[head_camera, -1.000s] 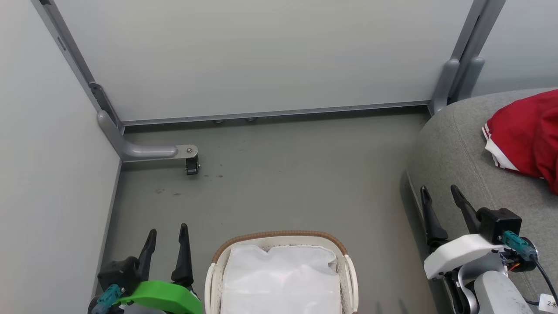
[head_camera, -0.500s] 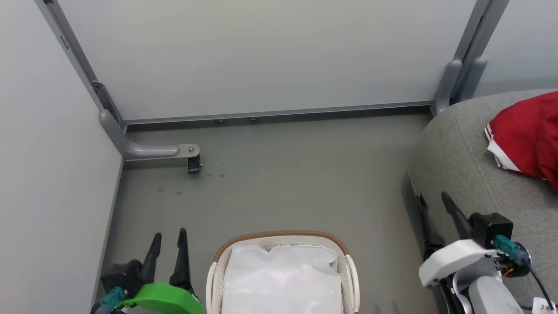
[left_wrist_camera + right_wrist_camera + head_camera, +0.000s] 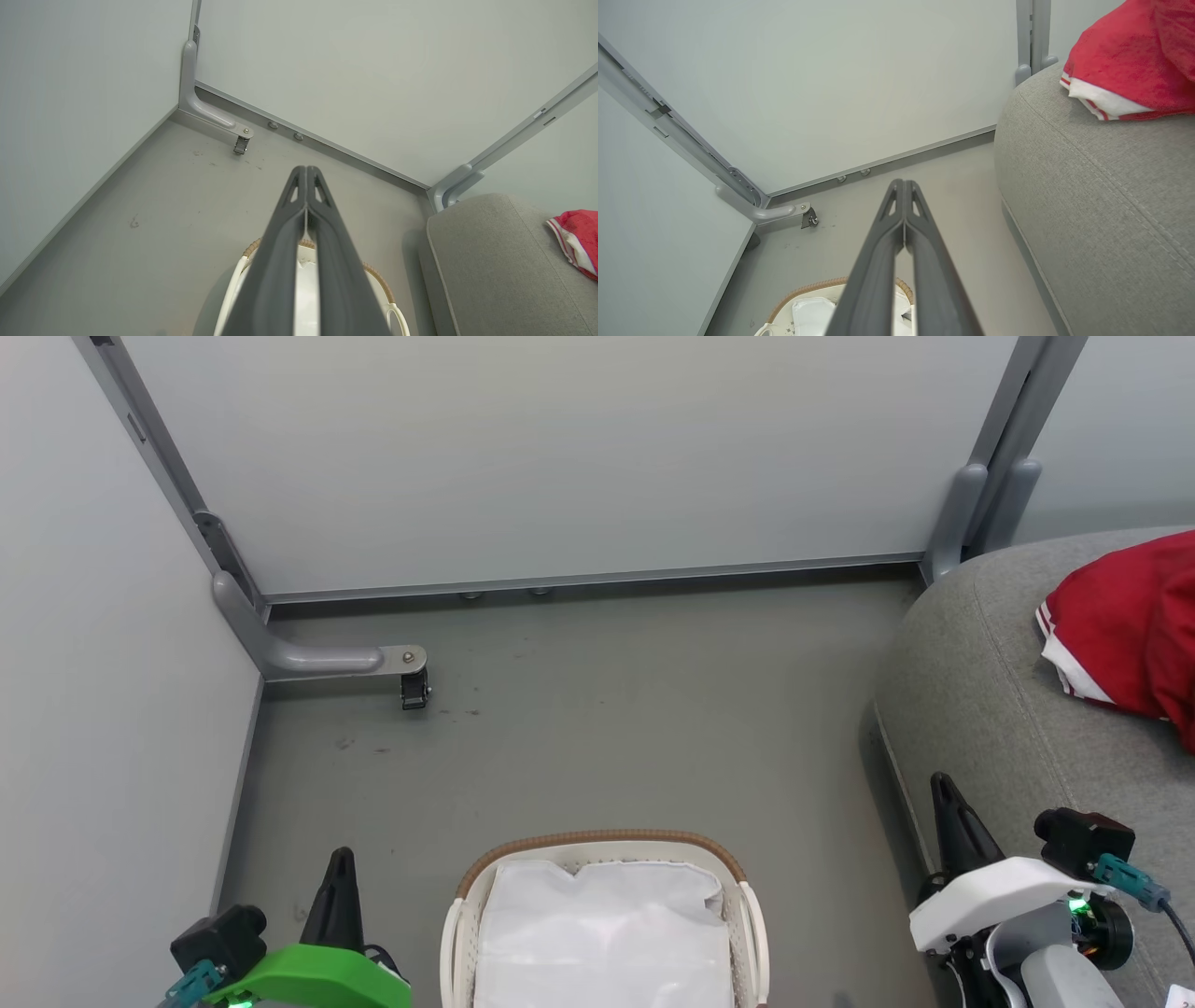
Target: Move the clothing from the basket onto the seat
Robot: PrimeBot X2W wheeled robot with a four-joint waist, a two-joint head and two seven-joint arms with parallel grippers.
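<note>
Got the left gripper (image 3: 341, 863) at the near left, hanging over the floor (image 3: 597, 728) just left of the basket (image 3: 597, 840). Fingers clenched flat against each other, clamped on nothing but air, clear of the basket from the look of the wrist view. Same deal with the right gripper (image 3: 945, 793) at the near right: fingers pressed together into one dark spike, gripping no cloth, parked right by the near left edge of the seat (image 3: 990, 709). Can't tell whether touching it or not. Basket down at the near middle, brown woven rim on the far side, crumpled white liner (image 3: 602, 933) inside. Red clothing (image 3: 1130, 635) with white trim lying up on the seat at the far right, well apart from both grippers and from the basket.
</note>
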